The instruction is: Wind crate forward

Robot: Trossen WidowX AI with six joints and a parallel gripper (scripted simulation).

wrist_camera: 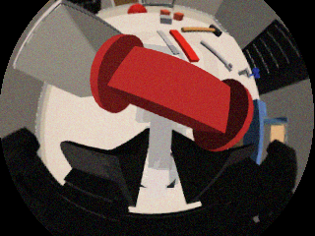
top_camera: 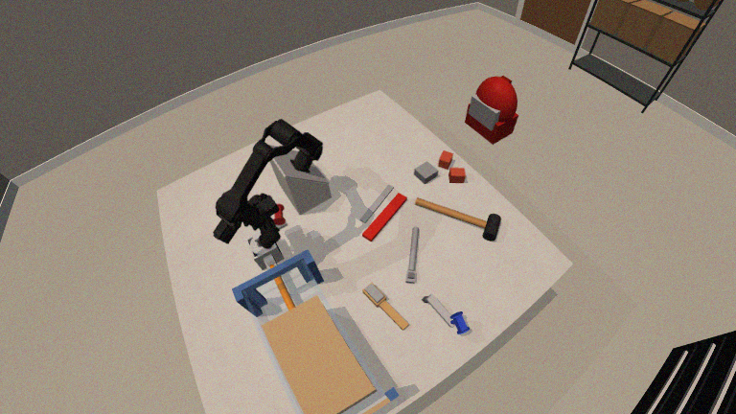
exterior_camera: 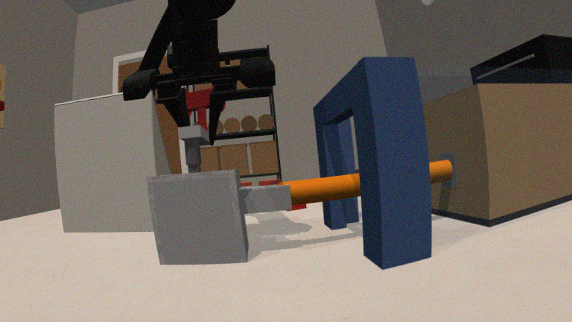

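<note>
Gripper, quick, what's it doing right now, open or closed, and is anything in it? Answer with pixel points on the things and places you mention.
Gripper (top_camera: 269, 243) (exterior_camera: 197, 133) (wrist_camera: 159, 132): closed on the winch handle (exterior_camera: 193, 133) (wrist_camera: 169, 88), the one with the red grip, held upright over the winch (top_camera: 265, 255) (exterior_camera: 197, 221).

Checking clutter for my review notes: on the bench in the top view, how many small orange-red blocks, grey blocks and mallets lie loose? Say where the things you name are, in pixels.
Orange-red blocks (top_camera: 445, 159) (top_camera: 456, 174): 2
Grey block (top_camera: 425, 171): 1
Mallet (top_camera: 452, 213): 1
Total: 4
</note>
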